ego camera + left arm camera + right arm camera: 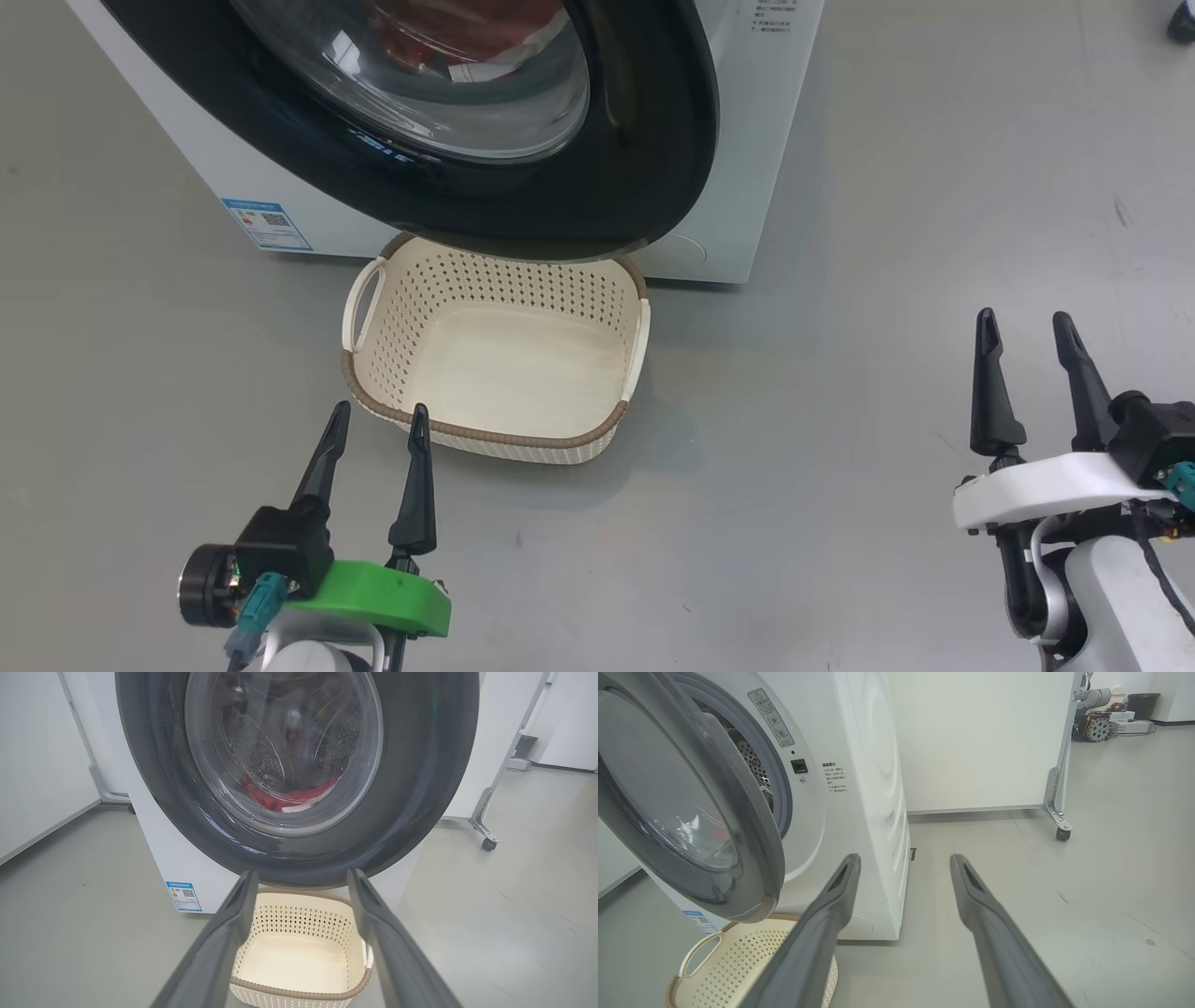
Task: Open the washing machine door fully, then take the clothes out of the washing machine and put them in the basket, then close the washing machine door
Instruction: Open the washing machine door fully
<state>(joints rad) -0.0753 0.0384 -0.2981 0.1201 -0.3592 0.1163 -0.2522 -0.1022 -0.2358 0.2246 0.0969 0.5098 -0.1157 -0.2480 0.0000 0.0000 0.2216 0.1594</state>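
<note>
Head: I see one cream perforated basket (504,289), brown woven rim, two loop handles, smooth bottom bare, under the door (653,140) of the washer (747,187). Left gripper (380,411) and right gripper (1024,317) spread wide, holding nothing.
Left wrist: red clothes (280,798) low in perforated steel drum.
Right wrist: round glossy door ajar.

basket (495,364) on floor before washing machine (756,140), door (644,121) ajar above it, clothes (289,798) in drum
</note>
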